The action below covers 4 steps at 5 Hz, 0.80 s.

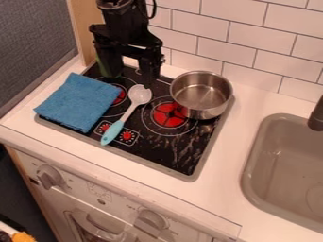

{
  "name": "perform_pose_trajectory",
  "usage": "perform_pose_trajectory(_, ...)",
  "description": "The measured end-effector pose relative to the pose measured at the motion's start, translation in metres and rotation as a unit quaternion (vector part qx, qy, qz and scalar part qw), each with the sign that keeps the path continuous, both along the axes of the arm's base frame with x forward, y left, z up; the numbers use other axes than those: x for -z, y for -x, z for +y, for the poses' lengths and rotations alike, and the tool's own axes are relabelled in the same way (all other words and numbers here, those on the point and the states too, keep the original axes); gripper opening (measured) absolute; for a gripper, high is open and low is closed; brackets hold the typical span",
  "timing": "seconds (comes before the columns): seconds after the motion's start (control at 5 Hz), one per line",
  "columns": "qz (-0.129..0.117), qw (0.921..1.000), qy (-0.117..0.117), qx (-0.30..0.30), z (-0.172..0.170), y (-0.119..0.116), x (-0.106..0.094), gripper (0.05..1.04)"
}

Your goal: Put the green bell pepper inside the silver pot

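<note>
The black gripper (131,79) hangs over the back left of the stove, its two fingers wide apart with a gap between them. Something green (101,67), seemingly the bell pepper, shows at the outer edge of the left finger, which hides most of it; whether they touch I cannot tell. At the stove's back right stands the silver pot (200,97), upright, right of the gripper, with no object visible inside.
A folded blue cloth (79,101) covers the stove's left side. A spoon with a turquoise handle (114,132) lies between cloth and pot. The sink (284,172) and its dark faucet (317,116) are at the right, the tiled wall (233,40) behind.
</note>
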<state>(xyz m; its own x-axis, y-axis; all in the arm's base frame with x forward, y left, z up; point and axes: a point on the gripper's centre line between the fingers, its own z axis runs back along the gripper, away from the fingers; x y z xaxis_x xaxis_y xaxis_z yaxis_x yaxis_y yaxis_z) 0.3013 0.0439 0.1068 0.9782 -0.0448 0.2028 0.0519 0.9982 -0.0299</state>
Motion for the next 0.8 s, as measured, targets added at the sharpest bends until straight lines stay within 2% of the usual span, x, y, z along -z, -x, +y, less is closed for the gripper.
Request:
perform_pose_trajectory(0.2, 0.011, 0.9999, 0.006, 0.006, -0.002, 0.000, 0.009, 1.001)
perform_pose_trajectory(0.4, -0.022, 0.9986, 0.015, 0.045, 0.007, -0.015, 0.010, 1.000)
perform_pose_trajectory(0.6, -0.017, 0.9996, -0.019, 0.011, 0.030, -0.042, 0.006, 1.001)
perform_pose_trajectory(0.8, -0.001, 0.9986, -0.048, -0.021, 0.066, -0.070, 0.005, 1.001)
